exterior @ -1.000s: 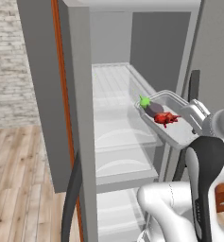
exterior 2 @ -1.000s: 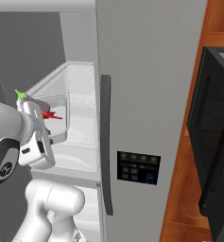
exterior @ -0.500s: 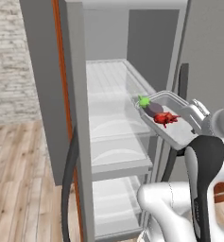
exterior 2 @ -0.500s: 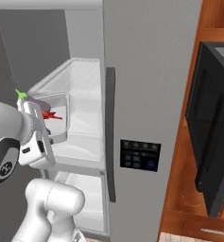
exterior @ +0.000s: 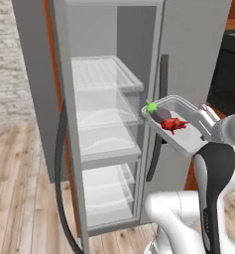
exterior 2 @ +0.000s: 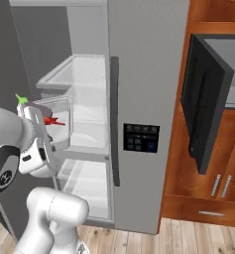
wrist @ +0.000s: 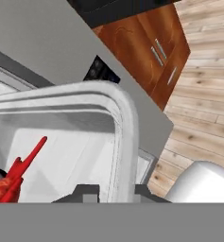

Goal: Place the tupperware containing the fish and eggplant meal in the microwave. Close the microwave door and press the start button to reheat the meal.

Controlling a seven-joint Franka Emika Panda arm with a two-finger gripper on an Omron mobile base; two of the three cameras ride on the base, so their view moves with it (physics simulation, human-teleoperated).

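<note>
step: carry to oven | jaws point(wrist: 114, 193): pinched on the rim of the shallow clear plastic tupperware point(exterior: 186, 130), red fish point(exterior: 173, 124) and purple eggplant point(exterior: 161, 114) inside, held out past them | black microwave point(exterior 2: 223, 94), door point(exterior 2: 204, 101) open, far off to the right | advice: keep tray level, swing wide of grey fridge door point(exterior 2: 148, 99)

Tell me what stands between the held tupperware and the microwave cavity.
The closed fridge door lies between the tupperware and the microwave. The microwave door hangs open, edge-on toward the fridge, screening the cavity from that side.
</note>
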